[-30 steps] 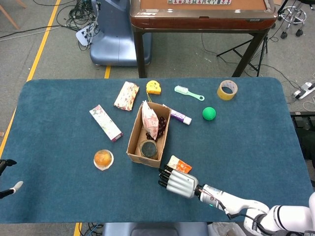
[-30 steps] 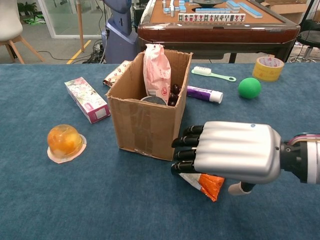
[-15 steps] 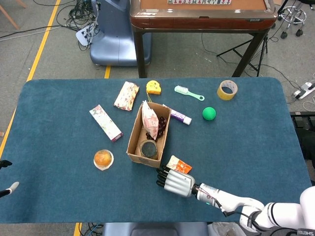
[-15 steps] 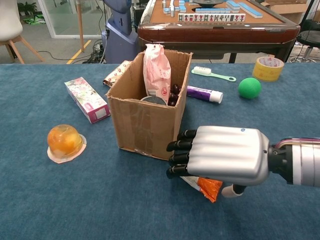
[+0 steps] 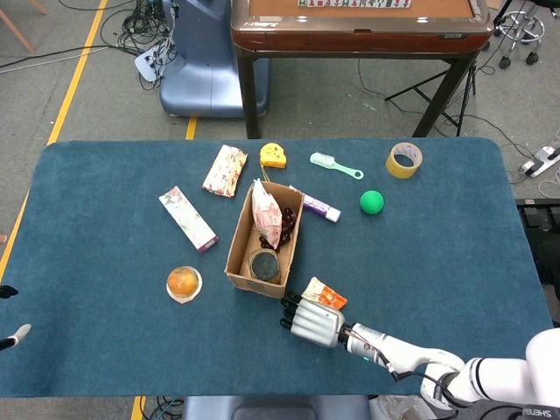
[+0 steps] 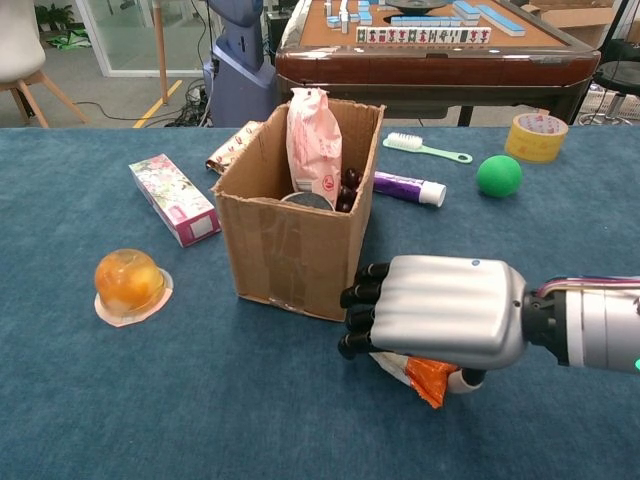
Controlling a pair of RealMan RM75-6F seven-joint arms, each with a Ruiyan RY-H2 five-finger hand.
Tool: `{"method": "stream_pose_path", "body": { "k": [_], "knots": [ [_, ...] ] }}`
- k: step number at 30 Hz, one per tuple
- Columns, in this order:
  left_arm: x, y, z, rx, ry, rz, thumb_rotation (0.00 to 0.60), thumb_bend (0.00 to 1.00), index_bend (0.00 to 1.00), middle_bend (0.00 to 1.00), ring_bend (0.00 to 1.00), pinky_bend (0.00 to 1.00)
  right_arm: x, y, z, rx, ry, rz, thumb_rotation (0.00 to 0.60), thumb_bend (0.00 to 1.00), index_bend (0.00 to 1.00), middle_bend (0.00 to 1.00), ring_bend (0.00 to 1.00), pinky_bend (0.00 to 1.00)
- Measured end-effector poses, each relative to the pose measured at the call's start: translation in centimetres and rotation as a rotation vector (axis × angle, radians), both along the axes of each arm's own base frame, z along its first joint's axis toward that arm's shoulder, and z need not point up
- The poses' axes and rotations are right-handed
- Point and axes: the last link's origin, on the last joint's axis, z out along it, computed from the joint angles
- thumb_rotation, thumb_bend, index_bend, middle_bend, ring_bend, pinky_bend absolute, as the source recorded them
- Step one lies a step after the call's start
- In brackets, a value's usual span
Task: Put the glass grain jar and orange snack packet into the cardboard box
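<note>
The cardboard box [image 5: 237,248] [image 6: 290,250] stands open in the middle of the table. Inside it sits the glass grain jar [image 5: 262,264], of which only the lid [image 6: 308,200] shows in the chest view. The orange snack packet [image 5: 323,294] [image 6: 430,377] lies just right of the box's near corner. My right hand [image 5: 313,324] [image 6: 440,320] covers it, fingers curled over the top and the thumb tucked against its near side, gripping it. Only two spread fingertips of my left hand [image 5: 9,336] show at the table's left edge, holding nothing.
A pink bag [image 6: 313,145] and dark pieces share the box. Around it lie a jelly cup [image 6: 128,283], a floral carton [image 6: 174,198], a floral packet [image 5: 225,170], a yellow tape measure [image 5: 273,156], a brush [image 6: 425,149], a purple tube [image 6: 408,187], a green ball [image 6: 498,175] and a tape roll [image 6: 536,137].
My right hand has lowered and closed slightly over the orange packet, with the thumb coming in against it. The packet has tilted slightly. The left fingertips have drifted further off the edge.
</note>
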Motion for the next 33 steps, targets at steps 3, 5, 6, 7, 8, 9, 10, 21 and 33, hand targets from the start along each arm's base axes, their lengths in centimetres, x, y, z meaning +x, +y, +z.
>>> {"method": "stream_pose_path", "body": {
  "k": [3, 5, 6, 7, 8, 9, 10, 21, 33],
  "knots": [
    [0.0, 0.0, 0.0, 0.0, 0.004, 0.0, 0.6, 0.09, 0.39, 0.41, 0.28, 0.39, 0.0, 0.0, -0.1, 0.001, 0.004, -0.003, 0.6, 0.0, 0.32, 0.39, 0.22, 0.19],
    [0.0, 0.0, 0.0, 0.001, 0.006, 0.001, 0.6, 0.08, 0.39, 0.41, 0.28, 0.39, 0.0, 0.0, -0.1, 0.0, 0.004, -0.005, 0.6, 0.0, 0.33, 0.41, 0.24, 0.19],
    [0.0, 0.0, 0.0, 0.001, 0.005, 0.001, 0.6, 0.09, 0.39, 0.41, 0.28, 0.39, 0.0, 0.0, -0.1, 0.0, 0.003, -0.006, 0.6, 0.0, 0.34, 0.42, 0.25, 0.19],
    [0.0, 0.0, 0.0, 0.0, 0.005, 0.001, 0.6, 0.08, 0.39, 0.41, 0.28, 0.39, 0.0, 0.0, -0.1, 0.0, 0.003, -0.006, 0.6, 0.0, 0.35, 0.44, 0.27, 0.19],
    [-0.1, 0.0, 0.0, 0.001, 0.006, 0.001, 0.6, 0.09, 0.39, 0.41, 0.28, 0.39, -0.1, 0.0, -0.1, 0.0, 0.003, -0.006, 0.6, 0.0, 0.36, 0.45, 0.28, 0.19],
    [0.0, 0.0, 0.0, 0.0, 0.007, 0.001, 0.6, 0.09, 0.39, 0.41, 0.28, 0.39, -0.1, 0.0, 0.0, 0.0, 0.003, -0.007, 0.6, 0.0, 0.36, 0.46, 0.29, 0.19],
    [-0.1, 0.0, 0.0, 0.0, 0.008, 0.001, 0.6, 0.09, 0.39, 0.41, 0.28, 0.39, -0.1, 0.0, 0.0, -0.001, 0.002, -0.007, 0.6, 0.0, 0.38, 0.47, 0.3, 0.2],
    [0.1, -0.1, 0.0, -0.003, -0.004, -0.003, 0.6, 0.08, 0.39, 0.41, 0.28, 0.39, -0.1, 0.4, 0.9, -0.02, -0.036, -0.007, 0.6, 0.0, 0.51, 0.58, 0.43, 0.28],
    [0.1, 0.0, -0.3, -0.014, 0.001, -0.003, 0.6, 0.08, 0.39, 0.41, 0.28, 0.39, 2.1, 1.3, 4.6, -0.058, -0.191, 0.01, 0.6, 0.0, 0.51, 0.59, 0.43, 0.29]
  ]
}}
